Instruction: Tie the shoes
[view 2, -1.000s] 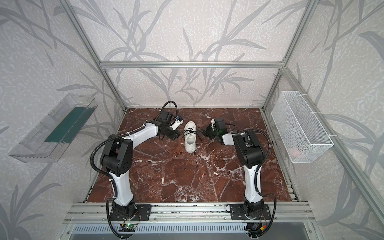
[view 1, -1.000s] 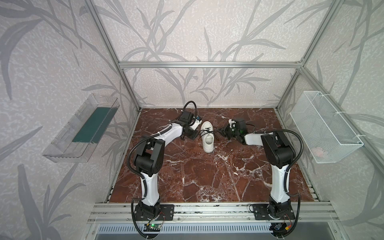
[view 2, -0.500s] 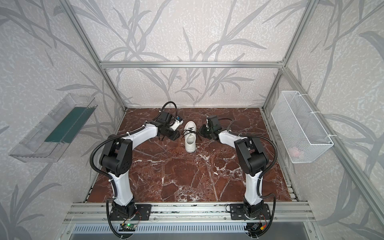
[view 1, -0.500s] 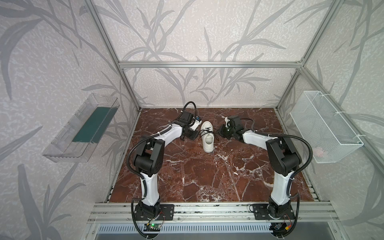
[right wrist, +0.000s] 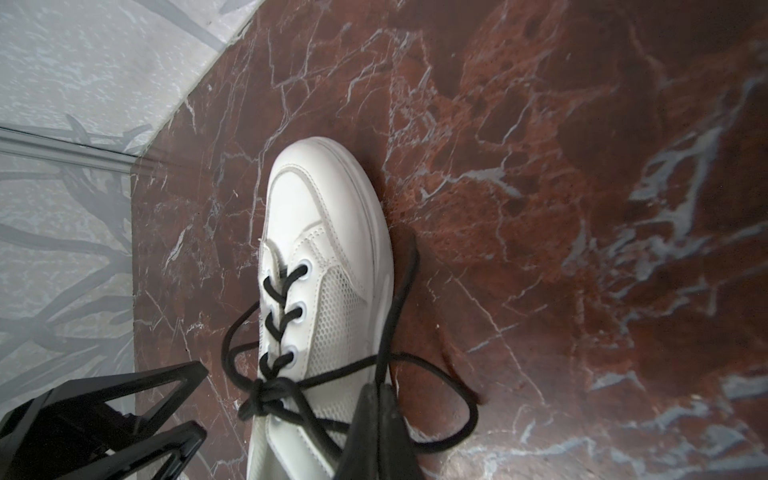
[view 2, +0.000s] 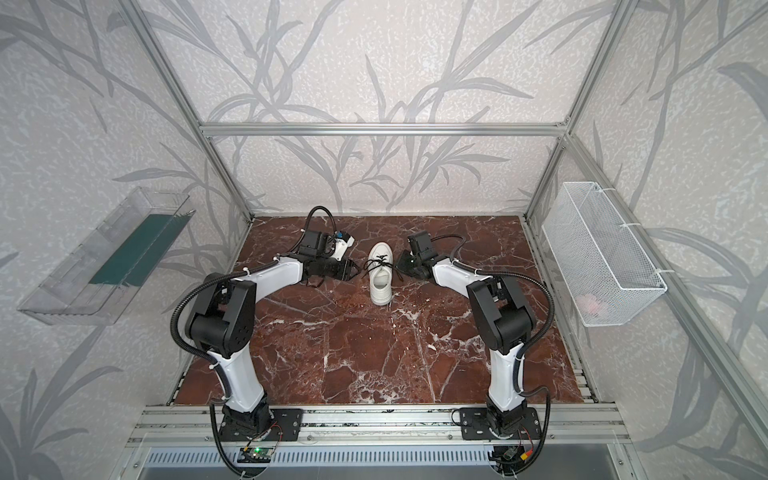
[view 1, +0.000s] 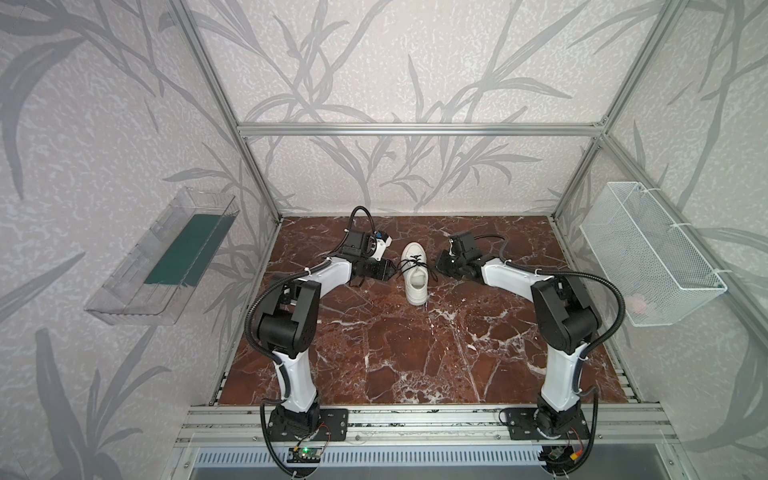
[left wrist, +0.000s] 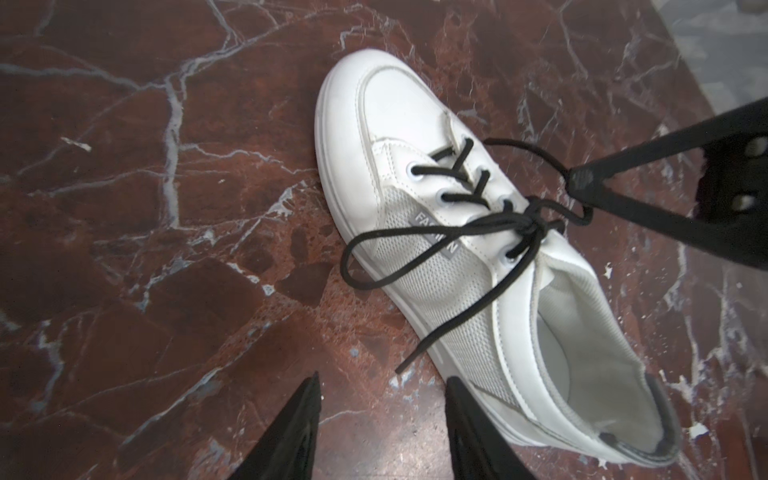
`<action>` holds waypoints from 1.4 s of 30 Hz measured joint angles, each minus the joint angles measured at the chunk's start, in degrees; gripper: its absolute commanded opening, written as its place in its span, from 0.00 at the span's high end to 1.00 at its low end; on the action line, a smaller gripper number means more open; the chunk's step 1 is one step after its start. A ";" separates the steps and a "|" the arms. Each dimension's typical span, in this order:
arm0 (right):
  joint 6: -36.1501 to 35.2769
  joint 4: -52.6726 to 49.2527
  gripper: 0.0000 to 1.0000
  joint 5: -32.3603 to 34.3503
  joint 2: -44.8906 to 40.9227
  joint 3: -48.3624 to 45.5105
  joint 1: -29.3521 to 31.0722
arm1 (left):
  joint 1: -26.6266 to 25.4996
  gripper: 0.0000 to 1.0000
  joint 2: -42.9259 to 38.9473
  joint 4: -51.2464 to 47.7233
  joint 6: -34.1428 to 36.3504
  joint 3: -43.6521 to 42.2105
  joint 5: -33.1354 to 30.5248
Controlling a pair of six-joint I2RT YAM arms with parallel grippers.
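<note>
Right arm has swung in toward the sneaker since a second ago; left hand has turned and drawn back a little. Both top views: sneaker (view 1: 415,274) sits mid-back on the tabletop (view 1: 415,353), toe to the rear wall, left gripper (view 1: 388,270) just beside it on one side, right gripper (view 2: 402,262) just beside it on the other. Left wrist view: left fingers (left wrist: 291,432) parted, nothing between them, a loose lace loop (left wrist: 415,245) and lace end lying near. Knot sits at the top eyelets. Right wrist view: right fingers (right wrist: 380,432) closed, pinching a lace end (right wrist: 440,399) beside the shoe.
</note>
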 measured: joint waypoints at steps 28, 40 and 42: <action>2.49 -6.60 0.57 7.76 -4.96 -1.53 -0.48 | 0.98 0.43 0.76 4.52 -6.23 -0.74 3.58; -4.13 -9.66 0.62 -5.70 1.20 12.79 -0.98 | 0.98 0.45 3.96 13.66 -17.84 -3.87 6.60; -4.63 -10.47 0.63 -7.56 2.23 14.21 -0.90 | 0.98 0.46 4.96 15.65 -19.93 -4.04 6.91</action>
